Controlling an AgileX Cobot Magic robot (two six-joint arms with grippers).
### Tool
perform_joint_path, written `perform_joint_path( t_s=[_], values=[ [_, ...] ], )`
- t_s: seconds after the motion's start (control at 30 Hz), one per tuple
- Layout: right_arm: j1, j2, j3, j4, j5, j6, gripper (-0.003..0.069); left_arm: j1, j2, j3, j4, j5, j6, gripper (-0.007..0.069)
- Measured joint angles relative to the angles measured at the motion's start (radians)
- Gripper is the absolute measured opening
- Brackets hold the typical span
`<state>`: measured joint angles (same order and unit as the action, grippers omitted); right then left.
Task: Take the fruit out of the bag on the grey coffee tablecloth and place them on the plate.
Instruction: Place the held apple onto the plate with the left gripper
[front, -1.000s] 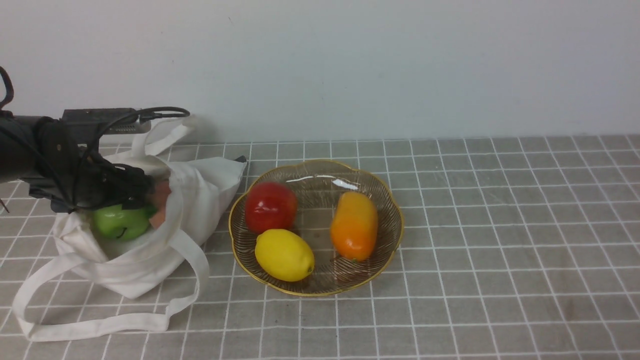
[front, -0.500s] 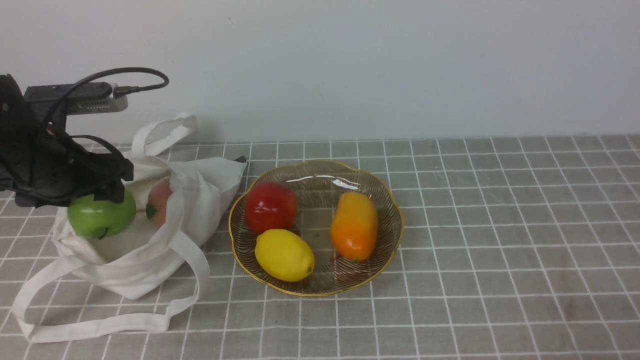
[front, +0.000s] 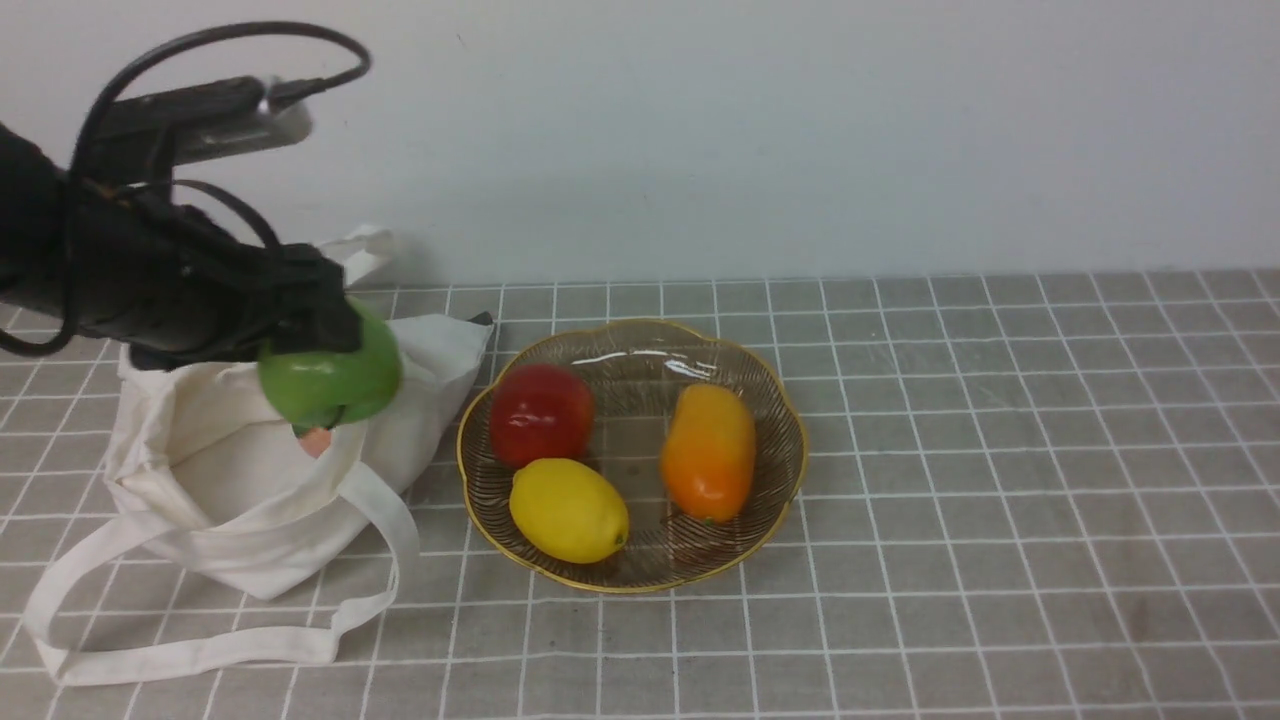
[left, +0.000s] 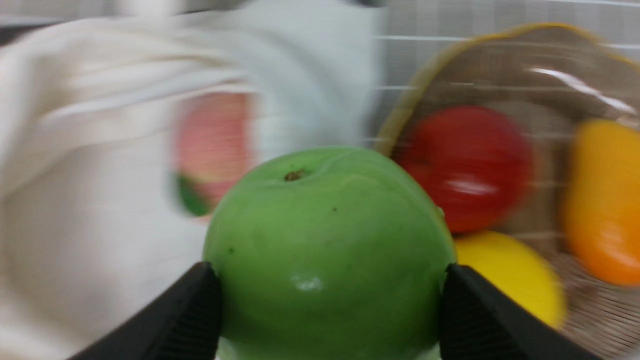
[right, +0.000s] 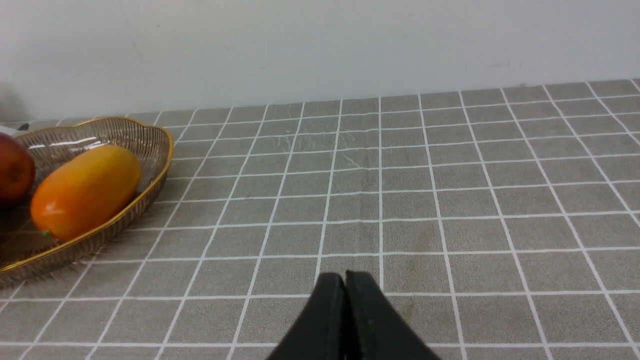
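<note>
Over the gridded tablecloth (front: 950, 480), the left end effector (front: 310, 345), upper left, grips the glossy apple (front: 335, 370), which could slip.

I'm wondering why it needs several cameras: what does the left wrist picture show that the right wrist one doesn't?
Only left wrist: the green apple gripped by the left gripper, the peach, the bag's open inside and the lemon.
Only right wrist: the right gripper, fingers together.
Both: red fruit, orange fruit, plate, tablecloth.
</note>
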<state>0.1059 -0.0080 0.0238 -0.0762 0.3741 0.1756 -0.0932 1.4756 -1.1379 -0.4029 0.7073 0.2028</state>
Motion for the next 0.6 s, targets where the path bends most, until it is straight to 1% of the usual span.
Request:
perform_joint_path(
  t_s=[0.07, 0.13, 0.17, 0.23, 0.3, 0.47, 0.6],
  values=[
    [0.000, 0.000, 0.000, 0.000, 0.000, 0.000, -0.0015, -0.077, 0.003, 0.000, -0.081, -0.023, 0.057, 0.0506],
    [0.000, 0.000, 0.000, 0.000, 0.000, 0.000, -0.0015, -0.131, 0.018, -0.002, -0.130, -0.055, 0.095, 0.0506],
    [0.000, 0.000, 0.000, 0.000, 0.000, 0.000, -0.0015, -0.182, 0.040, -0.004, -0.173, -0.090, 0.126, 0.0506],
    [0.000, 0.000, 0.000, 0.000, 0.000, 0.000, -0.0015, -0.239, 0.075, -0.010, -0.215, -0.136, 0.155, 0.0505],
    [0.000, 0.000, 0.000, 0.000, 0.000, 0.000, -0.0015, -0.295, 0.137, -0.015, -0.242, -0.220, 0.187, 0.0505],
    [0.000, 0.000, 0.000, 0.000, 0.000, 0.000, -0.0015, -0.351, 0.241, -0.015, -0.258, -0.389, 0.224, 0.0504],
    [0.000, 0.000, 0.000, 0.000, 0.000, 0.000, -0.0015, -0.354, 0.283, -0.015, -0.261, -0.442, 0.227, 0.0498]
  ],
)
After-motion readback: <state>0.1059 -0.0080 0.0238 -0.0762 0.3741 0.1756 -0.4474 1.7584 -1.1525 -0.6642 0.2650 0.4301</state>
